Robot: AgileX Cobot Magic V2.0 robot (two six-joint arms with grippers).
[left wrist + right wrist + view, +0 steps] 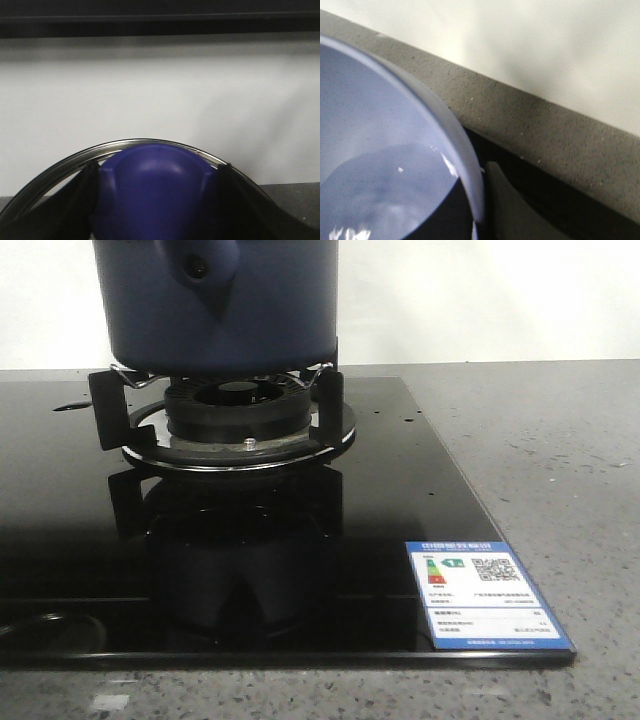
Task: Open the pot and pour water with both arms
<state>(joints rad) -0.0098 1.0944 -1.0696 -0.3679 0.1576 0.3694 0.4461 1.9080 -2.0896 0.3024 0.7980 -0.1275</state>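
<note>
The dark navy pot (270, 310) stands on the gas burner (238, 415) at the top of the front view, its handle lug (203, 268) facing me; its top is cut off. Neither gripper shows in that view. In the left wrist view my left gripper (157, 200) is shut on the blue knob (157, 172) of a lid with a metal rim (60, 162), black fingers (75, 200) on each side. My right gripper (477, 215) is shut on the rim of a light blue bowl (380, 125) that holds water (380, 195), with one finger (520, 215) outside the wall.
A black glass cooktop (380, 490) carries black pan supports (105, 405) around the burner and an energy-label sticker (485, 592) at its front right corner. Grey speckled counter (560, 460) lies to the right, with a white wall (480, 300) behind.
</note>
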